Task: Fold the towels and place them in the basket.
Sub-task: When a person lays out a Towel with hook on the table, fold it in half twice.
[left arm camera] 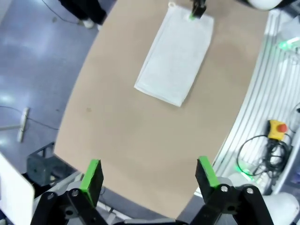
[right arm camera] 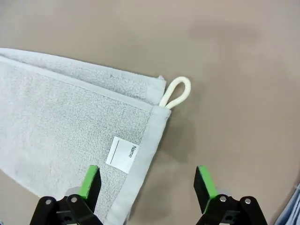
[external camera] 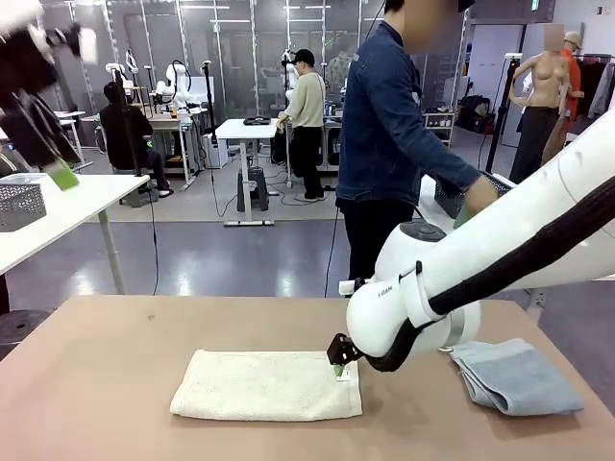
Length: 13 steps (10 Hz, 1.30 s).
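A cream-beige towel (external camera: 264, 384) lies folded flat on the tan table, and it also shows from high up as the towel (left arm camera: 176, 58). My right gripper (external camera: 338, 363) hovers open just over its far right corner. In the right wrist view the right gripper (right arm camera: 147, 183) straddles the towel's (right arm camera: 61, 122) hemmed edge, near a white label (right arm camera: 122, 152) and a corner loop (right arm camera: 176, 93). A pale blue-grey towel (external camera: 514, 376) sits bunched at the right. My left gripper (left arm camera: 150, 180) is open and empty, raised high at the left gripper's (external camera: 58, 168) upper-left spot. A dark mesh basket (external camera: 444, 197) peeks out beside the person's hand.
A person (external camera: 389, 144) in a denim jacket stands at the far side, one hand (external camera: 478, 192) reaching down to the right behind my right arm (external camera: 500, 259). A light mesh bin (external camera: 19, 202) sits on a white side table at the left.
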Tool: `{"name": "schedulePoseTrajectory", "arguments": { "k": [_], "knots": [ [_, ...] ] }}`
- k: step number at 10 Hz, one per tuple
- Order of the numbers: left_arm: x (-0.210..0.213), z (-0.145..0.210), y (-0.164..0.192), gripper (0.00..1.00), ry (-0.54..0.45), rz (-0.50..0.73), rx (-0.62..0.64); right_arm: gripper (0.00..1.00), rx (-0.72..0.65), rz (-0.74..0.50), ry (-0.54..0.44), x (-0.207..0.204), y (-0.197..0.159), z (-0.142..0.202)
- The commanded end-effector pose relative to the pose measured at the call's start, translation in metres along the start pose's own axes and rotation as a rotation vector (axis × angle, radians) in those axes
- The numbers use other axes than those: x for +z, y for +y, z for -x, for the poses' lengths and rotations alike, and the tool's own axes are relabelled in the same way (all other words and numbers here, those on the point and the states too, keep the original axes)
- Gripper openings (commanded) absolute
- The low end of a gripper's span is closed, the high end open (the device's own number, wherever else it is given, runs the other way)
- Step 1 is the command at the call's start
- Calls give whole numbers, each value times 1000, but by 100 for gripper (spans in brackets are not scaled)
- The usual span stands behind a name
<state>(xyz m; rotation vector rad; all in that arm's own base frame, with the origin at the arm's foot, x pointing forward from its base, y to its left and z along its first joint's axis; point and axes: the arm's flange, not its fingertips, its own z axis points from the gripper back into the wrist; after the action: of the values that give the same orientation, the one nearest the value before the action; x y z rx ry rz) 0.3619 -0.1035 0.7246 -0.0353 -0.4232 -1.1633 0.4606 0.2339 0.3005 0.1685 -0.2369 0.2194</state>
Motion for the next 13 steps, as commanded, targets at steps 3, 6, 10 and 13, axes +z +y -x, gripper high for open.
{"name": "schedulePoseTrajectory", "arguments": {
  "k": [3,6,10,13],
  "knots": [
    [78,12,-28,100,38,-161,77,100,-73,45,65,-10,20,-5],
    [75,11,-24,100,0,-141,29,100,-41,19,65,-9,10,3],
    [75,11,-24,100,0,-141,29,100,-41,19,65,-9,10,3],
    [75,11,-24,100,0,-141,29,100,-119,84,112,-1,24,-3]
  ]
}}
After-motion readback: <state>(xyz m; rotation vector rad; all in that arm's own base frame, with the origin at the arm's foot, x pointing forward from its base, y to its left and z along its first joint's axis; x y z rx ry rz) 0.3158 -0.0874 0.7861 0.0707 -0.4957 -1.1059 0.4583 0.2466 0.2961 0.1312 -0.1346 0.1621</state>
